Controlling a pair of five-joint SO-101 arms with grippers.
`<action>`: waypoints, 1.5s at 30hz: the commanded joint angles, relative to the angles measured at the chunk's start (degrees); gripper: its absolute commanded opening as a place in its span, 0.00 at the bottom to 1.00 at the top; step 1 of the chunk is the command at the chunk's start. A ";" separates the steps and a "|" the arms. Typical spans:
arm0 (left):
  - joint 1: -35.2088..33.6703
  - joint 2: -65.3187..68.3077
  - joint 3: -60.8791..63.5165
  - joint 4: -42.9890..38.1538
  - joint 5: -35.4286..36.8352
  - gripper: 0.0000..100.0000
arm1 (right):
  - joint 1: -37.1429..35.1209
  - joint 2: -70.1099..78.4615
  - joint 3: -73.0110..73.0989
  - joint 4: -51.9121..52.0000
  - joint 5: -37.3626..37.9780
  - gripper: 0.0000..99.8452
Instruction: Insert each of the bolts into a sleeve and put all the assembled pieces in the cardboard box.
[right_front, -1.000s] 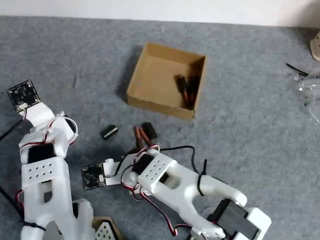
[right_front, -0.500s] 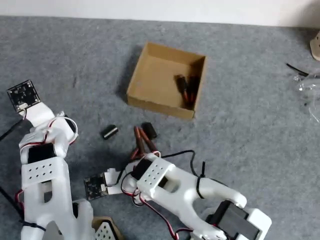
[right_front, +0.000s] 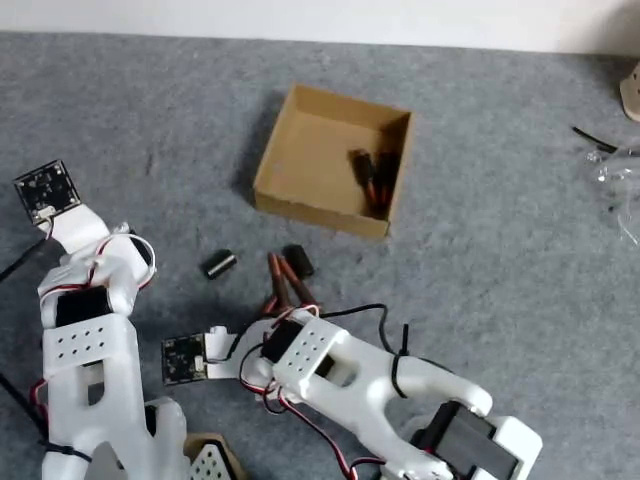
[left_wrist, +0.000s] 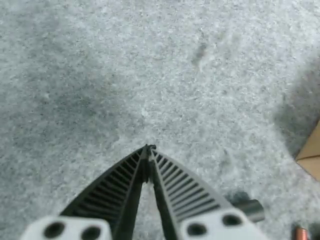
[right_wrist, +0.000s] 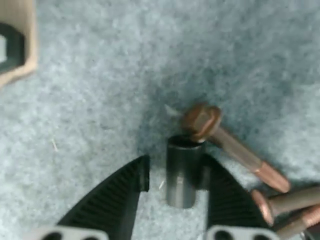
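In the right wrist view my right gripper (right_wrist: 175, 164) stands open around a black sleeve (right_wrist: 183, 174) lying on the grey carpet. One finger touches the sleeve and a small gap separates the other. A copper bolt (right_wrist: 227, 146) rests with its hex head at the sleeve's mouth, and two more bolts (right_wrist: 285, 204) lie beside it. My left gripper (left_wrist: 147, 149) is shut and empty above bare carpet, near a second sleeve (left_wrist: 247, 208). From above, the cardboard box (right_front: 290, 150) holds assembled pieces (right_front: 372, 178). In front of it lie a loose sleeve (right_front: 219, 264), another sleeve (right_front: 298, 260) and bolts (right_front: 281, 279).
The left arm (right_front: 88, 300) stands at the left edge and the right arm (right_front: 360, 380) crosses the near middle. A tan object (right_wrist: 15, 42) shows at the edge of the right wrist view. Clear plastic and a black tie (right_front: 600, 145) lie far right. Open carpet surrounds the box.
The right arm's wrist has drawn back slightly toward the near edge, and its camera board dipped and came back. The left arm and loose parts have not moved.
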 joint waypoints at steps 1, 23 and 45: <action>-0.48 0.13 -3.03 -1.23 0.35 0.00 | -1.01 -0.40 0.31 -1.54 -0.62 0.02; 1.01 -0.13 -2.86 -1.05 0.62 0.00 | 10.95 -6.99 -3.56 4.62 -5.80 0.01; 0.57 -0.31 -15.87 23.65 -2.55 0.00 | 29.05 -40.57 10.24 7.16 -15.65 0.00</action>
